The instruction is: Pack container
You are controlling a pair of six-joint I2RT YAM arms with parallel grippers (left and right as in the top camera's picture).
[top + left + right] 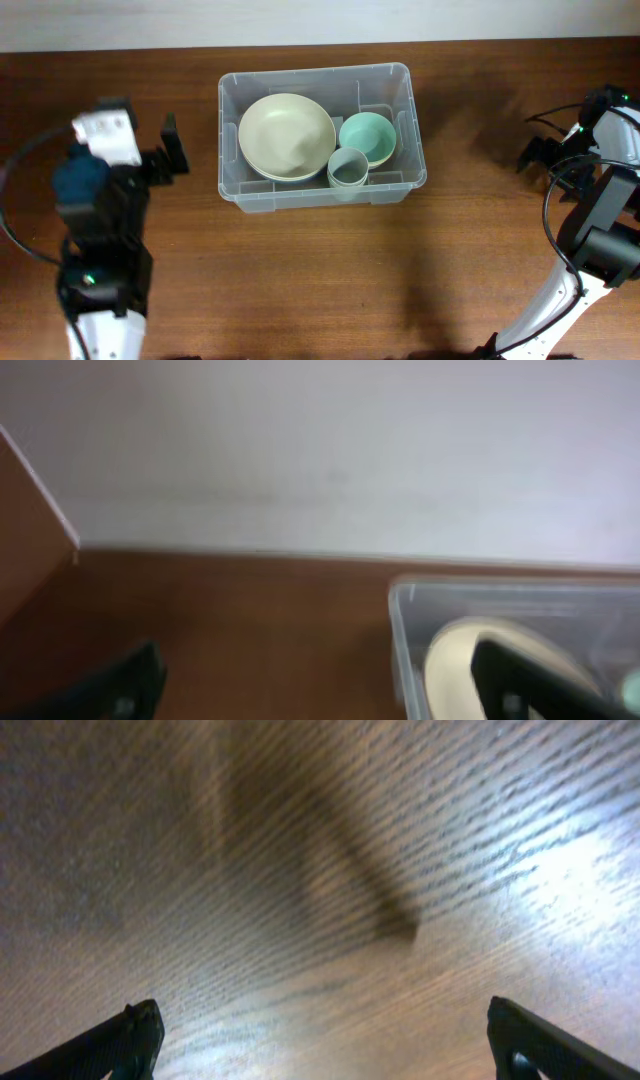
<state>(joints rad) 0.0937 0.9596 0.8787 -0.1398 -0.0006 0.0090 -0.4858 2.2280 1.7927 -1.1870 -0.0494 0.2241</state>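
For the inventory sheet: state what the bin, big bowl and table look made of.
Bin: glossy clear plastic, see-through walls.
Big bowl: cream, matte, likely plastic or melamine; ceramic possible.
Table: brown wood or wood-look laminate; grain lines visible.

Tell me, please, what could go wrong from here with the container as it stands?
The grey cup sits close against the cream bowl and teal bowl; another item pushed in might tip or jam them. The left jaws stand open near the container, so a careless swing could shove it.
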